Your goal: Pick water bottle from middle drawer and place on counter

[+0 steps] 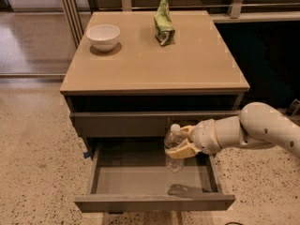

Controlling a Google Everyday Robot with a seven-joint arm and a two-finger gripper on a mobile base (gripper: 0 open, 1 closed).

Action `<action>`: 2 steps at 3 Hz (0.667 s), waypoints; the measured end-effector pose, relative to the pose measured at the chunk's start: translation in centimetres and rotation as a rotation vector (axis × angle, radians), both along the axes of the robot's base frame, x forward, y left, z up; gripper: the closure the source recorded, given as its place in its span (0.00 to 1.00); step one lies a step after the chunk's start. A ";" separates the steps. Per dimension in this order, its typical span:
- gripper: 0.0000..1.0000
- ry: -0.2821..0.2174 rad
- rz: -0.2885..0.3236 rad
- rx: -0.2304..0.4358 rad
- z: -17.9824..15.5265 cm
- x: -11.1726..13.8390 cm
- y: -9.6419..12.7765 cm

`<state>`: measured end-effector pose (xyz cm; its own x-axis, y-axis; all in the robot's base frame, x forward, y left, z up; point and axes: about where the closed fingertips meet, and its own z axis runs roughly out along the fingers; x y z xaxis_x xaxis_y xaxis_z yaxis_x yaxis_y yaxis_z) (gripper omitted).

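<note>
The single camera view looks down at a slant on a grey drawer cabinet whose tan top, the desk [154,64], fills the upper middle of the scene. On the far left part of the desk stands a white bowl [103,35], and a crumpled green bag [164,25] stands upright near the far edge, a little right of centre and well apart from the bowl. Below the desk is a dark gap, then a closed grey drawer front [122,123], and under that the middle drawer [140,181] is pulled out toward the camera, its flat grey floor in view. A white arm [267,130] reaches in from the right, ending in the hand [180,140] above the right half of the open drawer, just in front of the closed drawer front. The hand holds the water bottle [172,161]: its tan fingers [183,150] are closed against the bottle's upper body, one on the far side and one on the near side. The bottle is roughly upright, white cap on top, and its base seems to hang above the drawer floor rather than stand on it. A dark shadow [185,190] lies on that floor, nearer the front panel. Speckled flooring [37,163] surrounds the cabinet.
</note>
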<state>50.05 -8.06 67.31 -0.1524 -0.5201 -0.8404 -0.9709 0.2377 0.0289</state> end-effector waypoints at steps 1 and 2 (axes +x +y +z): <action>1.00 0.000 0.000 0.000 0.0 0.0 0.0; 1.00 0.001 0.001 0.006 2.3 0.5 0.4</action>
<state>50.54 -7.71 69.62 -0.1523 -0.5152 -0.8434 -0.9712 0.2361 0.0311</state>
